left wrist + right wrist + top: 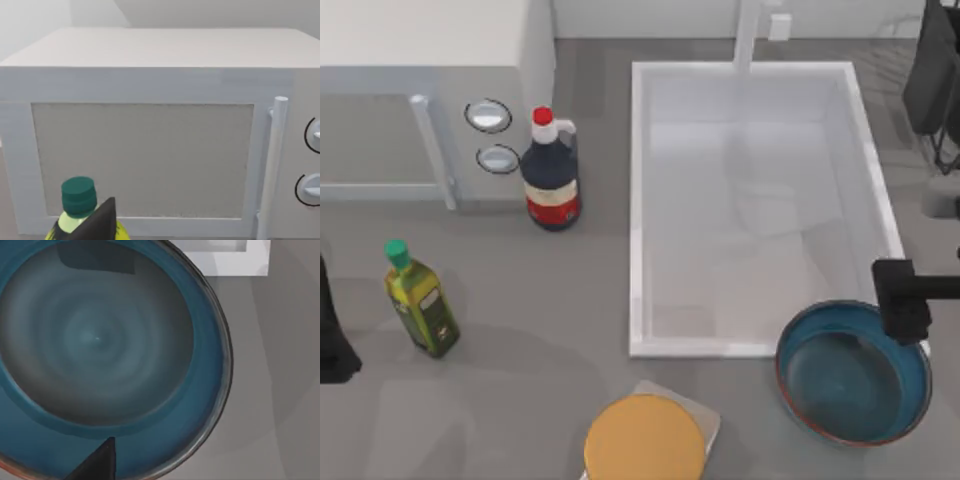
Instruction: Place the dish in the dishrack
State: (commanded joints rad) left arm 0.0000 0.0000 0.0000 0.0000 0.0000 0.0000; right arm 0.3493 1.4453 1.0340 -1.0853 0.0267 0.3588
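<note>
The black dishrack lies near the desk's far right part. The teal-blue dish sits at the near right corner, touching the sink. The right gripper hovers over the dish's rim; whether its fingers are open, I cannot tell.

even, diffuse light in all three views, bright, no obvious source. shadows soft and faint: pale patches on the tabletop beside the green-capped bottle. dish glaze shows a mild sheen with a dim reflected patch near its rim, no hard glare. edges look slightly soft; no edge distortion.
</note>
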